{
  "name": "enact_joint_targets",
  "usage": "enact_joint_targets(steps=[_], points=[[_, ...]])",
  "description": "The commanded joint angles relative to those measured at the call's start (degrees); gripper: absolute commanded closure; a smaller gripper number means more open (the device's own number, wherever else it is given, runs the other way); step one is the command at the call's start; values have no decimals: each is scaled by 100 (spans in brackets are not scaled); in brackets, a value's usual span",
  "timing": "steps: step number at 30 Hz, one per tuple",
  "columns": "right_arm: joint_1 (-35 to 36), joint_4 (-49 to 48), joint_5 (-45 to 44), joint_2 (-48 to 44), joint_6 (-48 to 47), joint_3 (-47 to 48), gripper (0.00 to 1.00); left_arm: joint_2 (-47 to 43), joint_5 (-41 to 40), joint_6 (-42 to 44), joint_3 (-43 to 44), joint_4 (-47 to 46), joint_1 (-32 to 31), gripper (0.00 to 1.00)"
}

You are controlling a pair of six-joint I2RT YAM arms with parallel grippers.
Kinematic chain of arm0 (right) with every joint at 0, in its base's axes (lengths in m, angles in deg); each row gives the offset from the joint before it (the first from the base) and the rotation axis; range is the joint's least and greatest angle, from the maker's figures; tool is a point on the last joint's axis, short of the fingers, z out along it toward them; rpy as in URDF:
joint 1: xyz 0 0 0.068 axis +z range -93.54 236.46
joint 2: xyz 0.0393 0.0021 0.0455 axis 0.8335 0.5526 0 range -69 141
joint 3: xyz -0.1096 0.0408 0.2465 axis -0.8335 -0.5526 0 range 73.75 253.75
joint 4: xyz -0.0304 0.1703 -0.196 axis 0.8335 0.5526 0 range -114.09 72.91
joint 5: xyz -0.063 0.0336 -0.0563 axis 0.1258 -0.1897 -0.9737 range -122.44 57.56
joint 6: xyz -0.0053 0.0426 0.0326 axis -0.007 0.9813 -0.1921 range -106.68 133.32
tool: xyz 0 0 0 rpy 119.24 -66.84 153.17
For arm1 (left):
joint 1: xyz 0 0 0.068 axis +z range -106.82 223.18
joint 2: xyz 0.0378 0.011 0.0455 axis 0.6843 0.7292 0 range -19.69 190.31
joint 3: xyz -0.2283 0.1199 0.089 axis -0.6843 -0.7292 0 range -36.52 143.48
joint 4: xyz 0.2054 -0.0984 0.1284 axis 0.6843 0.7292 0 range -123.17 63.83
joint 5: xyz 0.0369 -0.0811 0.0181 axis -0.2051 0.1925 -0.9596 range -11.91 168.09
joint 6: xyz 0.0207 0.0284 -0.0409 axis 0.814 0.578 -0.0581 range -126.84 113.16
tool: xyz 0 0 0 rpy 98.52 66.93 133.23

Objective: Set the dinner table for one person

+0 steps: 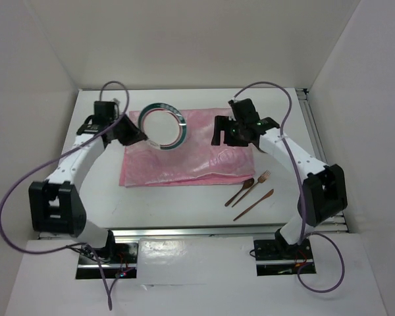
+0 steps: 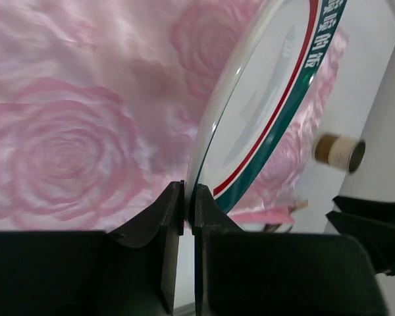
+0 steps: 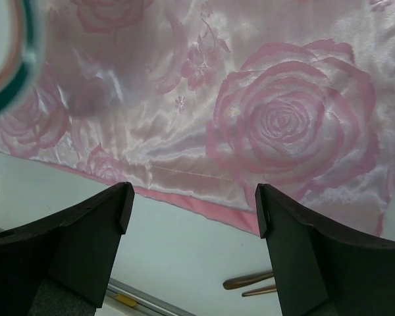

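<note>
The white plate with a green and red rim band hangs tilted on edge over the far left part of the pink rose-patterned cloth. My left gripper is shut on the plate's lower rim. The left wrist view shows both fingertips pinching the plate edge. My right gripper hovers open over the cloth's right part with nothing between its fingers. The cloth lies on the white dinner table.
A copper-coloured spoon, fork and knife lie on the table in front of the cloth's near right corner. Silver rails run along the near edge and right edge. White walls enclose the table.
</note>
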Motion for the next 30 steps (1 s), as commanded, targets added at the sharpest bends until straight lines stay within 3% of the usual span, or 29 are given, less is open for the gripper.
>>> enact_joint_targets(steps=[1, 6, 16, 20, 22, 23, 25, 27, 30], points=[[-148, -78, -290, -681, 107, -90, 13, 808, 610, 212, 720, -535, -608, 100], [-815, 325, -159, -884, 160, -90, 13, 2084, 864, 203, 1670, -507, -1136, 100], [-1782, 501, -325, -1499, 344, -433, 13, 3289, 1235, -192, 1637, -1123, -1303, 100], [-1976, 677, -667, -1350, 344, -284, 13, 3596, 1166, -131, 1714, -879, -1364, 100], [-2125, 861, -957, -1131, 467, -170, 13, 3650, 938, -52, 1820, -485, -1418, 93], [-2204, 862, -1011, -1069, 633, -170, 13, 3702, 832, 35, 1873, -369, -1470, 79], [-2337, 862, -1272, -963, 687, -170, 14, 3702, 551, 124, 1873, -115, -1523, 65], [-2398, 687, -1511, -832, 827, -170, 14, 3650, 410, 264, 1873, 53, -1575, 41], [-2635, 634, -1512, -437, 941, 32, 17, 3458, 164, 413, 1820, 378, -1576, 27]])
